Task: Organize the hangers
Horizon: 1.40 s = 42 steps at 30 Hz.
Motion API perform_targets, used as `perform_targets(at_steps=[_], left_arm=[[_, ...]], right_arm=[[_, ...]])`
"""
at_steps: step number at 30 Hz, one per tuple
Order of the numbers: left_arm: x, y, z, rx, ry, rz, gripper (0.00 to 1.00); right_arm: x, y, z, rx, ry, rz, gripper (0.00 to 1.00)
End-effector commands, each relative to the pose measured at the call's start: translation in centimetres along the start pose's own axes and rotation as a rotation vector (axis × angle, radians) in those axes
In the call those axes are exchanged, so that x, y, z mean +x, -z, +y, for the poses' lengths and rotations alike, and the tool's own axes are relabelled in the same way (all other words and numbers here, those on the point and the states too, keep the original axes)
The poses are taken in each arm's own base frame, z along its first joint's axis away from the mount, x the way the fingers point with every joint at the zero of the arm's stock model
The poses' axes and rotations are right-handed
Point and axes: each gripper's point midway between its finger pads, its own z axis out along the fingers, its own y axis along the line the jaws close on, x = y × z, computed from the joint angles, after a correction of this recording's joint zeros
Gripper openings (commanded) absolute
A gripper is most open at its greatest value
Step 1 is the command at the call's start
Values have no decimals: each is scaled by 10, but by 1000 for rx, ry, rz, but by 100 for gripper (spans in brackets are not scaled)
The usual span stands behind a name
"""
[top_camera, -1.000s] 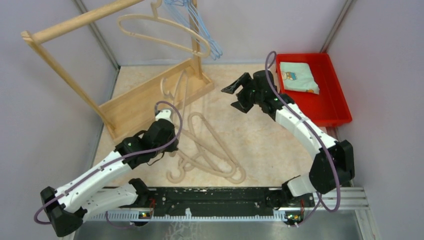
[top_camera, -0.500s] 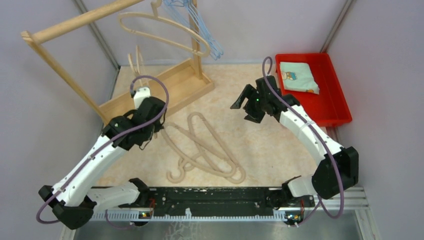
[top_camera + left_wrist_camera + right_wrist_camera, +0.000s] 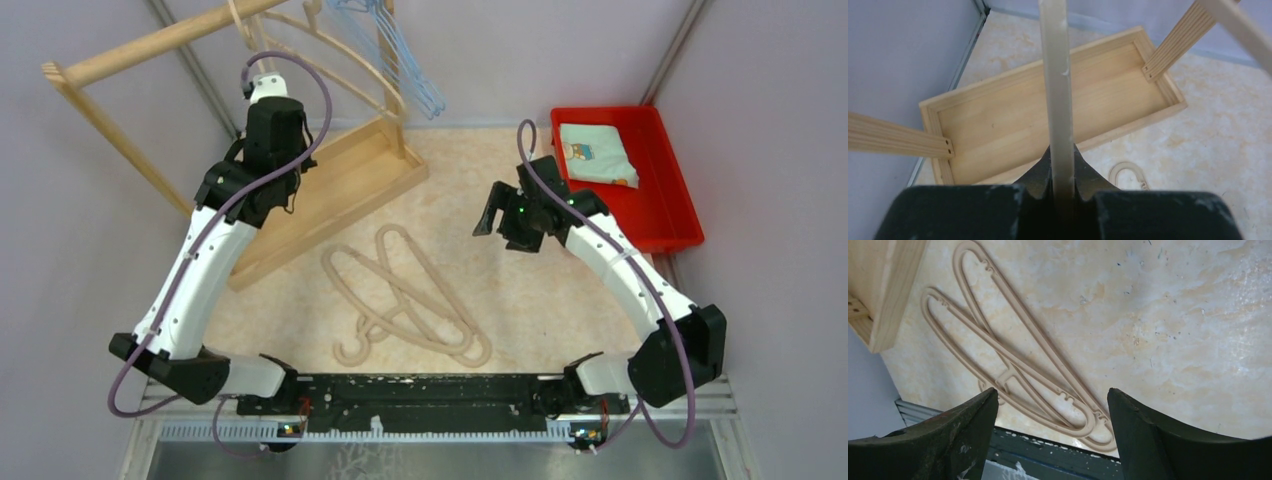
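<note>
**Top view.**
- The left gripper point(image 3: 262, 92) is up at the rail point(image 3: 160, 42) of the wooden rack point(image 3: 330, 190). The wrist hides its jaws from here.
- A short beige curve point(image 3: 238, 22) crosses the rail just above the wrist. I cannot tell whether it belongs to the hanger being gripped.
- A hung beige hanger point(image 3: 340, 65) sits on the rail. Beside it, the blue wire hangers point(image 3: 405, 60) bunch near the right post, thin and pale, with their tops cut off by the frame edge.
- The two beige hangers on the table point(image 3: 420, 300) lie flat and crossed on the table point(image 3: 530, 290). They are near the rack base, with their hooks toward the arm bases.
- The right gripper point(image 3: 492, 212) hangs over bare table to their right, jaws spread wide with nothing between them.
- The red tray point(image 3: 680, 200) holds a folded cloth point(image 3: 597, 155) with a cartoon print. No writing on it can be read.

**Left wrist view.**
- The fingers point(image 3: 1040, 170) are pressed almost together on a flat beige strip, which is the held hanger point(image 3: 1055, 75).
- The strip runs straight up and out of frame, so the rest of its shape is cut off.
- The rack base tray lies below, with one post on each side.
- The rounded end of a beige hanger point(image 3: 1128, 174) on the table is partly hidden by the gripper body.

**Right wrist view.**
- The fingertips point(image 3: 983, 405) stand far apart at the lower corners and hold nothing.
- Beyond them the two crossed table hangers show clearly. They are thick, rounded and tan, with small notches near the shoulders.
- Their upper ends lie near the rack base corner point(image 3: 883, 290).
- Their lower ends lie just beside a black strip point(image 3: 1048, 447) at the table edge.
- No labels are visible.
</note>
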Motion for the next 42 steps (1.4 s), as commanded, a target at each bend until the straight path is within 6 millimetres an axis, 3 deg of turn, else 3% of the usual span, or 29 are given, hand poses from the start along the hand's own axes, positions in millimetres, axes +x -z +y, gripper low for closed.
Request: perform_targets(at_steps=[1,11,17,21,27,32,33,35,38,42], left_arm=[[-42,-1,-5,0,-8,-102,0],[-35,-30,-29,-4,-38,-39,0],[-37,-49,-32,-12,-34,-2,0],[-40,-61,-29,-5,0,16,0],[-17,-74,-38,22,-13,103,0],[-10,-72,-44,62,-18,131,0],[-10,-70,-44,70,-12,129,6],[-15,-62,-42,89,-1,111,30],[-22,-45,-34,110,10,80,37],[-19,-26,-30,161,19,76,48]], right_arm=[[4,9,-11,7,55,-15,80],[-9,8,-20,-12,67,-4,80],[-17,14,-23,-30,58,-17,80],[-14,16,-27,-34,59,-15,80],[-2,17,-39,-28,55,5,81],[6,14,-45,-25,55,26,84],[7,13,-46,-24,59,30,85],[10,12,-48,-26,72,41,90],[14,13,-51,-23,106,52,98],[22,11,-55,-28,134,71,99]])
